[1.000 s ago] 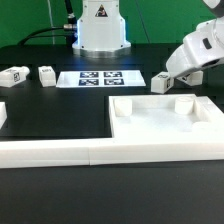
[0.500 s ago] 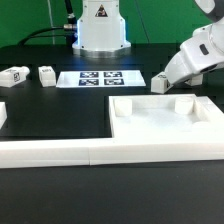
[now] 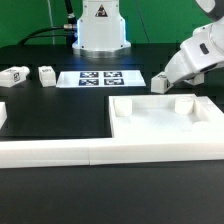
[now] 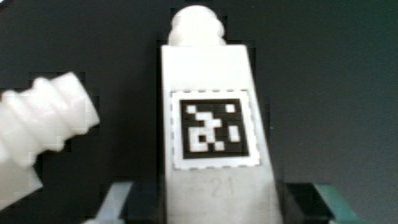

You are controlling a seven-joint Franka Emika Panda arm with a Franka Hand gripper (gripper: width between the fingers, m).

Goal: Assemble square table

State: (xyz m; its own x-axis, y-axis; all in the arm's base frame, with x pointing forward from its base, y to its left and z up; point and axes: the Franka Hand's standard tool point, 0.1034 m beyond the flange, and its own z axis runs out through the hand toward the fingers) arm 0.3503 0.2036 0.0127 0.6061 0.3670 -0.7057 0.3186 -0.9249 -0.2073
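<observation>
Tool (image 4: pixel 217 203) straddles white leg (image 4: pixel 214 70) bearing black-and-white tag (image 4: pixel 214 126); clenched on it.

The leg (image 4: pixel 214 70) looks smooth matt white plastic; the work surface (image 3: pixel 60 110) is matt black.

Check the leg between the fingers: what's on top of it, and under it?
On the leg sits a black-and-white tag; its rounded tip points away from the fingers. Underneath, dark table shows around it, with a white threaded part at the left; whatever the leg covers is hidden.
</observation>
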